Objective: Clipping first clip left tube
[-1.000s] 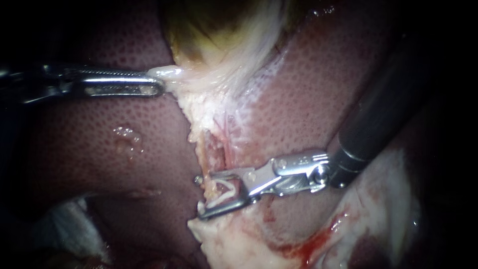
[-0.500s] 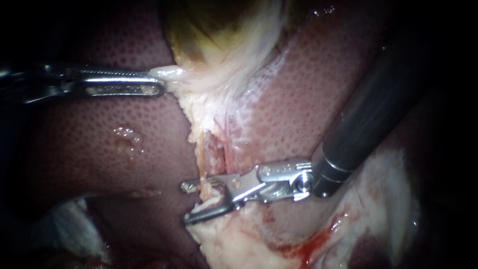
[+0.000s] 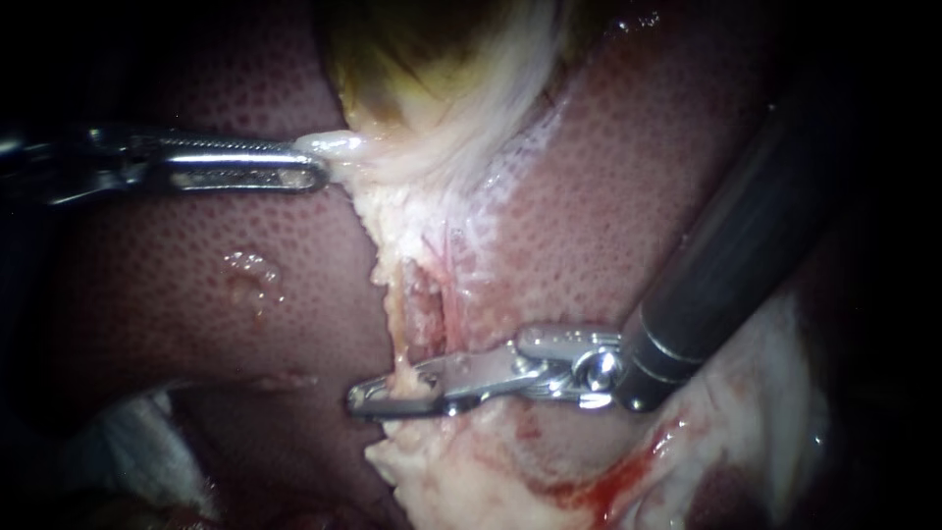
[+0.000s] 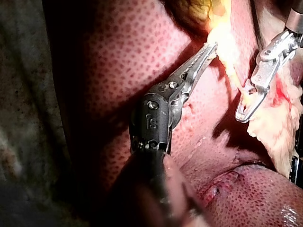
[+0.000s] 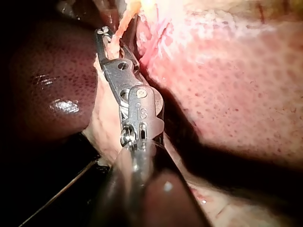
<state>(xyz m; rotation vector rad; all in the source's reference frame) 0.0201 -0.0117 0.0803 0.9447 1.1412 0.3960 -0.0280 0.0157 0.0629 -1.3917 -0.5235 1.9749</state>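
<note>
Instruments: left instrument, end effector clenched on pale tissue at gallbladder edge; right instrument, end effector clamped across left tube, over liver.

The stretch of tube gripped between the right instrument's jaws lay hidden under their metal, whether a clip sat there could not be told, and the left instrument's shaft and the gallbladder's upper part were cut off in darkness.
</note>
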